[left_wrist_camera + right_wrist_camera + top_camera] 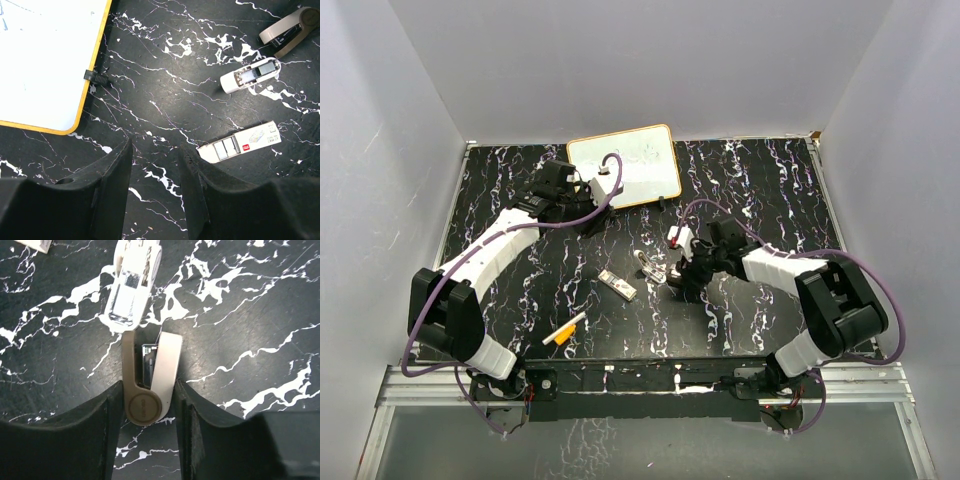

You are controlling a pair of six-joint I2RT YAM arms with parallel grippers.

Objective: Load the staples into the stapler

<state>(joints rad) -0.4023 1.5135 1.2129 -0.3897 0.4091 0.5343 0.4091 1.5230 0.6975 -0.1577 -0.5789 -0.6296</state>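
Observation:
The stapler [165, 355], beige over brown, lies on its side on the black marbled table, its arms slightly apart. My right gripper [148, 386] is closing on its round hinge end, one finger at each side. The staples [618, 285] are a flat white pack with grey strips showing, lying left of the stapler; the left wrist view shows the pack [240, 142] below the stapler [287, 32]. My left gripper [155, 147] hovers open over bare table near the whiteboard, with nothing between its fingers.
A small white case with shiny metal inside [132, 287] lies just beyond the stapler's tip. An orange-framed whiteboard [625, 165] leans at the back. An orange-and-white marker pen [565, 330] lies near the front left. White walls enclose the table.

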